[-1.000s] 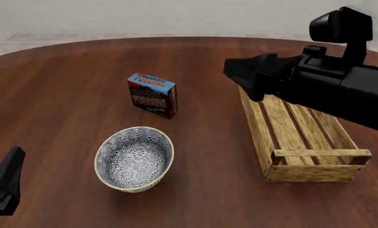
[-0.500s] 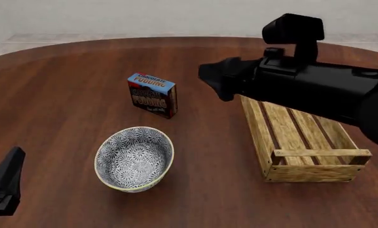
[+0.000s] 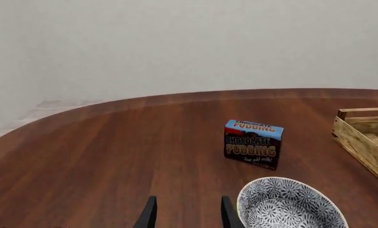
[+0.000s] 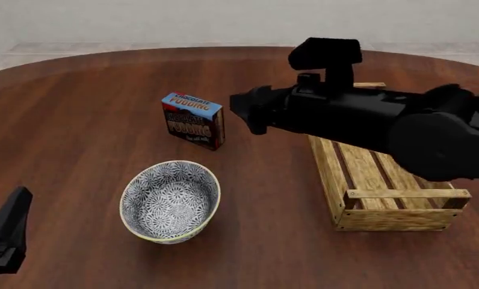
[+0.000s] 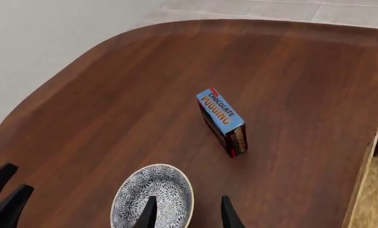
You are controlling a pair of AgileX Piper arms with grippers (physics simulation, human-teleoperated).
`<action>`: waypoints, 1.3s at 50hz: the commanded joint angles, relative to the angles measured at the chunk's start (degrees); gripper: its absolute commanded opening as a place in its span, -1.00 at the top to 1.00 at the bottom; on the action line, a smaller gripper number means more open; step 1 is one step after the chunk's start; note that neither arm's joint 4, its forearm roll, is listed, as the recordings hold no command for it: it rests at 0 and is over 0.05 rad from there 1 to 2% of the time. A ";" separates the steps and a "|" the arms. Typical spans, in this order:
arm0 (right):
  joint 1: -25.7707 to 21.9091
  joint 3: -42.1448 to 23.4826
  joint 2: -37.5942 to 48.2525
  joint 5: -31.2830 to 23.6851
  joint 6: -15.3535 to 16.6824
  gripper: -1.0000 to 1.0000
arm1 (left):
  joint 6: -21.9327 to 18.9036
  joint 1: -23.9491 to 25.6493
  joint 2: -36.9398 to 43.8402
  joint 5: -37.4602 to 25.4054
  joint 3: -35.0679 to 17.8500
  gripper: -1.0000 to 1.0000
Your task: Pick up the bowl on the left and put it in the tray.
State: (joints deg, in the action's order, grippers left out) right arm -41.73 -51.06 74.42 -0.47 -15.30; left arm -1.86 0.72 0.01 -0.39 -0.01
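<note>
Dark wooden tabletop (image 4: 79,108) carries the round blue-grey floral ceramic bowl (image 4: 170,201), sitting upright left of the long light-wood slatted tray (image 4: 380,174). Right gripper (image 5: 185,213), jaws spread, hangs high to the right of the bowl, likely lining up a grasp.

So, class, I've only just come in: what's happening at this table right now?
Two robot arms work at a wooden table. The right arm reaches out over the tray toward the patterned bowl, its right gripper open and holding nothing. The left gripper sits low near the table's edge, also open and empty. The bowl stands upright on the table, untouched, left of the tray, which holds nothing visible. A chocolate pudding box stands beyond the bowl.
</note>
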 commanded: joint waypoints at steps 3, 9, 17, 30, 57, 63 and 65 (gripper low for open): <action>-0.10 -0.40 4.82 2.34 -0.66 -1.00 | 0.02 0.01 0.00 -0.02 0.00 -1.00; 0.26 -0.57 6.34 3.06 -0.84 -1.00 | 0.00 -0.03 0.00 0.10 0.00 -1.00; 0.11 -0.83 8.24 4.02 -1.37 -1.00 | -0.08 0.08 0.00 0.12 0.00 -1.00; -0.13 -3.35 12.36 4.17 -1.52 -1.00 | -0.02 0.17 0.00 0.25 0.00 -1.00; -0.59 -5.71 21.79 7.39 -3.36 -1.00 | 0.21 0.28 0.00 -0.68 0.01 -1.00; -0.52 -6.03 23.10 7.85 -3.58 -1.00 | 0.13 0.29 0.00 -0.57 0.01 -1.00; -0.27 -6.18 23.35 7.84 -3.46 -1.00 | 0.25 0.24 0.00 -0.65 0.01 -1.00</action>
State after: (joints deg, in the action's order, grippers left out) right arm -42.25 -56.51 95.39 6.68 -18.46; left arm -1.68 1.05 0.01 -0.93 0.00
